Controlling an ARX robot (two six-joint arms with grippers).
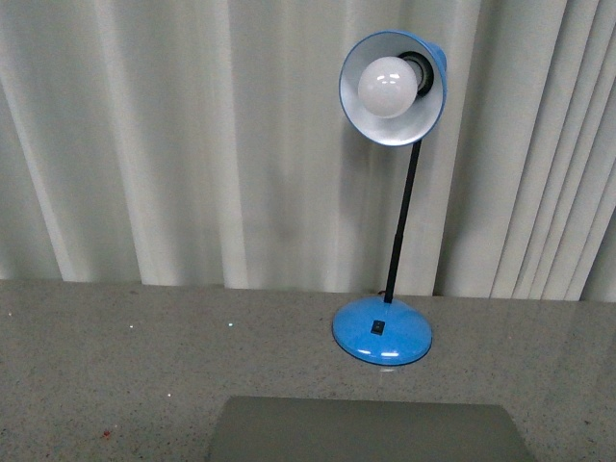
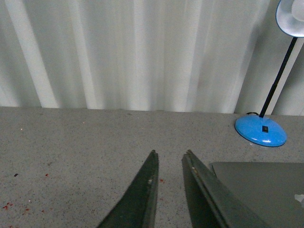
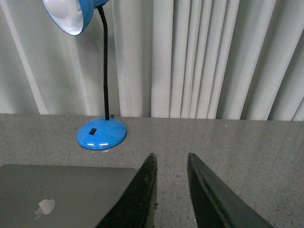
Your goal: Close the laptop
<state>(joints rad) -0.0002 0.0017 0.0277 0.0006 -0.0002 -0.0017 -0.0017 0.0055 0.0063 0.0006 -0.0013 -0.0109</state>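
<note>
Nearest the robot, at the bottom edge of the front view, the laptop (image 1: pixel 371 430) lies flat on the speckled grey worktop (image 1: pixel 125 366) with its lid down; only the silver-grey top of the lid shows there, and the lower part is cut off by the frame. The right wrist view shows the same lid (image 3: pixel 66 190) with its pale apple logo facing up (the logo sits towards the near edge of that picture). The left wrist view catches one corner of the lid (image 2: pixel 266 187).

The left gripper (image 2: pixel 170 159) hangs over bare worktop just beside that corner of the laptop, its two dark fingers (image 2: pixel 142 194) a narrow gap apart and holding nothing. The right gripper (image 3: pixel 170 161) hangs over the worktop just off the other side of the lid, its fingers (image 3: pixel 211 194) likewise slightly apart and empty. Neither pair touches the laptop, as far as the pictures show. A few small red specks mark the worktop near the left gripper.

Beyond the laptop, and a little to its right in the front view, stands a blue desk lamp (image 1: pixel 383 329): a round blue base with a small black switch, a thin black stem, and a blue shade with a white inside holding a white bulb (image 1: pixel 387 85) that faces the camera. The base stands apart from the lid's far edge.

Behind everything hangs a pale pleated curtain (image 1: pixel 192 144), meeting the worktop's far edge.
</note>
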